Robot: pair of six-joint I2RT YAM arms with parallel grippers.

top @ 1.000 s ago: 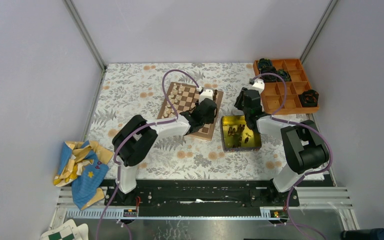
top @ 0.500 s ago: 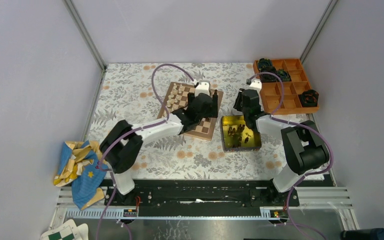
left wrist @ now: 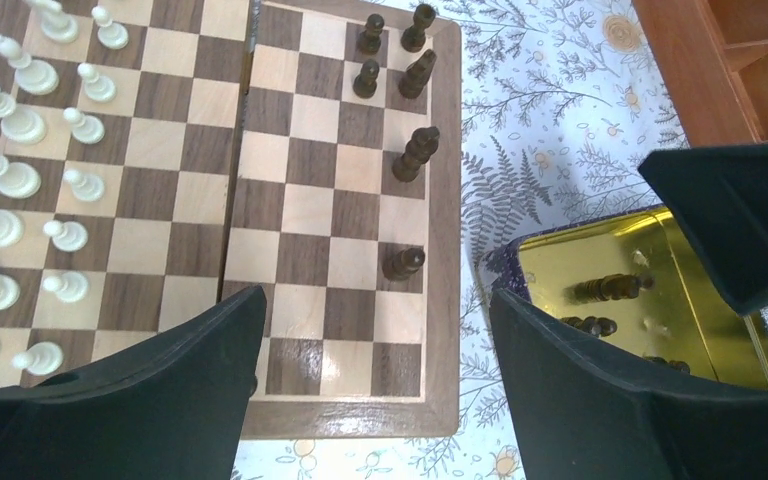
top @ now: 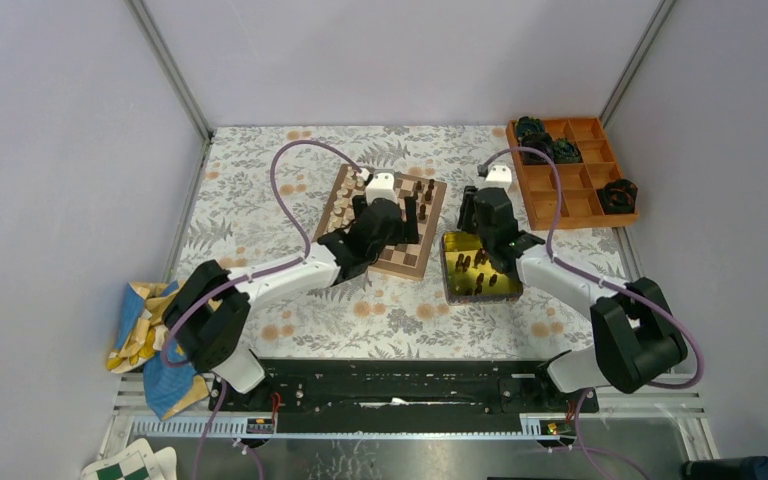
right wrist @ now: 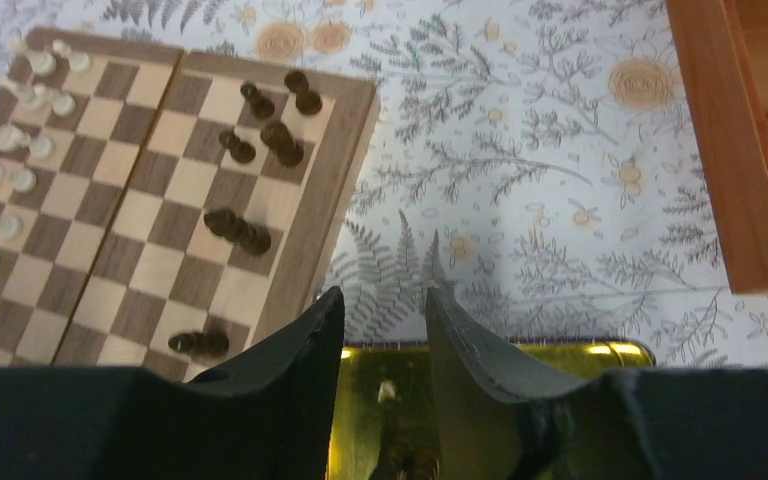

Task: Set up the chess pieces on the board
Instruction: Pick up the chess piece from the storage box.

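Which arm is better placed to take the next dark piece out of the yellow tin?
Right. The right gripper hangs over the yellow tin, where dark pieces lie. The left gripper stands open over the board, beside the tin.

Enclosure seen from above. Three plain pale grey panels bound the cell: back wall point(top: 400, 60), left wall point(top: 50, 180) and right wall point(top: 730, 200). Two slanting aluminium posts, left post point(top: 170, 70) and right post point(top: 635, 60), mark the far corners. The table point(top: 260, 170) carries a white cover printed with grey ferns and orange flowers. A black plate point(top: 400, 385) and aluminium rails point(top: 660, 395) run along its near edge. Lighting is even and diffuse; shadows are soft.
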